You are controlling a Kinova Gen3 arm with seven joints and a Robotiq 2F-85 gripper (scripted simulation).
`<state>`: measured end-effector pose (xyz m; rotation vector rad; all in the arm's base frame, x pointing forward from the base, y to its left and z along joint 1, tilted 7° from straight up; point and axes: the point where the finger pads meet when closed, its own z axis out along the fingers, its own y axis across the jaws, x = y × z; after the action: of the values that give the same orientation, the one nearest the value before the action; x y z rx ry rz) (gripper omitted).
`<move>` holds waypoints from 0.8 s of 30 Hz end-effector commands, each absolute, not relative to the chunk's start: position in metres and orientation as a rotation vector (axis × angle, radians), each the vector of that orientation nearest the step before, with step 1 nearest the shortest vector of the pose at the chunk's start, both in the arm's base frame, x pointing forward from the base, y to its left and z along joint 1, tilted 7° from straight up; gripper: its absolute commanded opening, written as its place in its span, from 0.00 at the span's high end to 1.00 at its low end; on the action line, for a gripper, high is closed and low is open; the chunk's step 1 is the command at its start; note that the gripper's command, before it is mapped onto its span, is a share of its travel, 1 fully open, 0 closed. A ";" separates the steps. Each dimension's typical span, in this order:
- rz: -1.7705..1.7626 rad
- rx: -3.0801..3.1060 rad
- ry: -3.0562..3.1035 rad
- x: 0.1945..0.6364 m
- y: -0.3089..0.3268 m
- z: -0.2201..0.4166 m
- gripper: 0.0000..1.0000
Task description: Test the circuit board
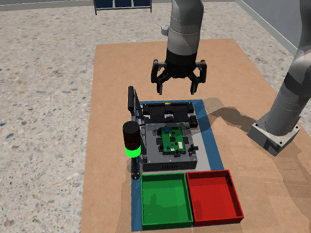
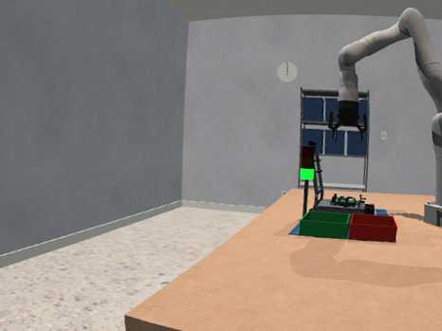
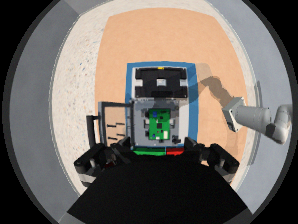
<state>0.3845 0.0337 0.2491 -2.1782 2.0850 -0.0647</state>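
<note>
Hand [image 1: 176, 92] [image 2: 348, 137] [image 3: 157, 143] wide open above the table, green light [image 1: 132, 151] [image 2: 307, 174] glowing; no writing is legible.

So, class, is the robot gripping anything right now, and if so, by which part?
Nothing is held: the black two-fingered pincer is open above the green circuit board.

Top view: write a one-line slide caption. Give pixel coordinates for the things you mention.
Open black gripper [image 1: 176, 92] above an open grey tester [image 1: 152, 157] holding a green circuit board [image 1: 172, 139], green signal light [image 1: 132, 151] lit.
</note>
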 end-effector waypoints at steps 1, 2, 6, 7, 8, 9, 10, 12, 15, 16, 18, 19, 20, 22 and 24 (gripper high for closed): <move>-0.032 -2.196 2.080 0.382 0.039 0.229 0.00; -0.032 -2.196 2.080 0.382 0.039 0.223 0.00; -0.032 -2.196 2.080 0.383 0.040 0.211 0.00; -0.032 -2.196 2.080 0.384 0.040 0.205 0.00; -0.032 -2.196 2.080 0.385 0.041 0.198 0.00; -0.032 -2.196 2.080 0.385 0.041 0.192 0.00; -0.032 -2.196 2.080 0.386 0.042 0.186 0.00; -0.032 -2.196 2.080 0.387 0.042 0.173 0.00; -0.032 -2.196 2.080 0.389 0.044 0.156 0.00; -0.032 -2.196 2.080 0.389 0.044 0.150 0.00; -0.032 -2.196 2.080 0.390 0.045 0.140 0.00; -0.032 -2.196 2.080 0.391 0.045 0.135 0.00; -0.032 -2.196 2.080 0.391 0.046 0.130 0.00; -0.032 -2.196 2.080 0.391 0.046 0.130 0.00; -0.032 -2.196 2.080 0.392 0.046 0.122 0.00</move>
<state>0.3948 0.0401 0.1324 -2.1793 2.0874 -0.0568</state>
